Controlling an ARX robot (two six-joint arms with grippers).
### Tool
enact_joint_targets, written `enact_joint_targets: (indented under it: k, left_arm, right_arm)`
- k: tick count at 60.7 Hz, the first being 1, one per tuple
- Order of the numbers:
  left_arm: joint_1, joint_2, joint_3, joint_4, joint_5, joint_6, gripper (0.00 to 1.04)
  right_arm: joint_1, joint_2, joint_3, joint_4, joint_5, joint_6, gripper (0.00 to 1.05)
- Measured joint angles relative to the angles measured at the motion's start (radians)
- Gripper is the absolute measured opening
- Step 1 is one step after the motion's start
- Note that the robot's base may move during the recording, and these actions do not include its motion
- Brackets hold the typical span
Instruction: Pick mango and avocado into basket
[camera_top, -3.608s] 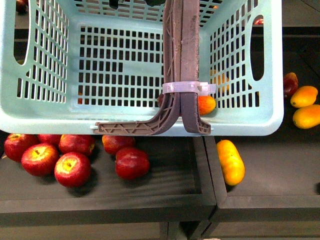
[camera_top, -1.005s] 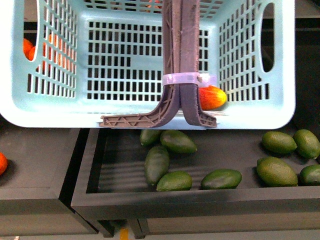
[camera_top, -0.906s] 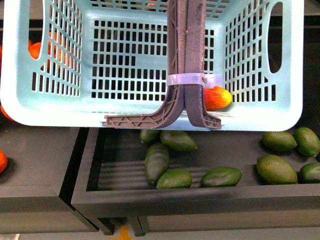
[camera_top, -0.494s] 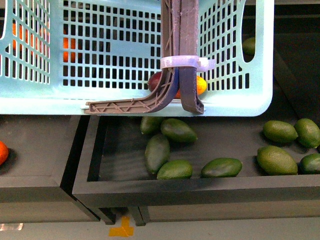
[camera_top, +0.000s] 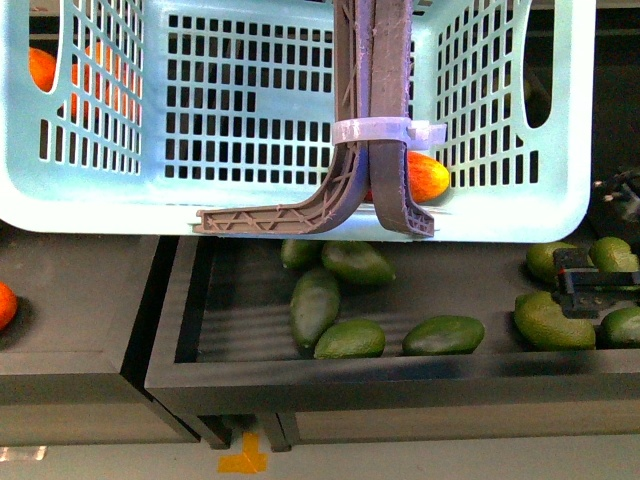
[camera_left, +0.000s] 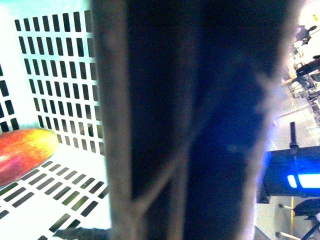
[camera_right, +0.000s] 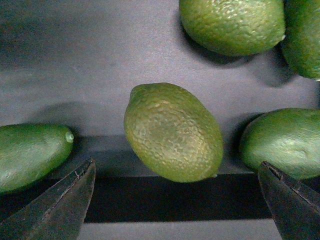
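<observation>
Dark trays (camera_top: 350, 382) make up the counter, like a shelf in a fruit shop. At the left edge peeks a bit of an orange (camera_top: 4, 305). Above the counter hangs the basket (camera_top: 110, 205), light teal with lots of slots. Its brown handles (camera_top: 375, 90) go up out of sight, tied with a white zip tie (camera_top: 385, 130). The left claw cannot be seen. The left wrist view is mostly a dark blur of handle, so I cannot tell if that claw is clenched. The mango (camera_top: 428, 178) lies on the basket floor, just beside the handles, so I think that part is done. Below, other avocados (camera_top: 350, 340) lie in the tray. Near the right edge, close to the front edge, is the avocado (camera_top: 545, 322), and the right claw (camera_top: 598, 284) hangs just over it. Its fingers (camera_right: 57, 205) are spread wide, one on each side, touching nothing and holding nothing. To do this well, I think the claw should go straight down, keep the avocado in the middle, miss the other avocados, and squeeze softly.
</observation>
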Motion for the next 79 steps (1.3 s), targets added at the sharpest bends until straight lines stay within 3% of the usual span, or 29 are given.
enact_joint_targets:
  k: [59,65,69,79]
  left_arm:
    - [0.0,0.0,0.0,0.0,-0.009,0.001,0.11]
    - [0.0,0.0,0.0,0.0,-0.009,0.001,0.11]
    - [0.0,0.0,0.0,0.0,-0.009,0.001,0.11]
    - [0.0,0.0,0.0,0.0,-0.005,0.001,0.11]
  right_arm:
    - [0.034,0.327,0.299,-0.09,0.047,0.066,0.96]
    - [0.034,0.329,0.303,-0.091,0.048,0.069,0.86]
    - [0.033,0.328,0.305,-0.091,0.047,0.081,0.73]
    - [0.02,0.297,0.291,-0.095,0.043,0.115,0.71]
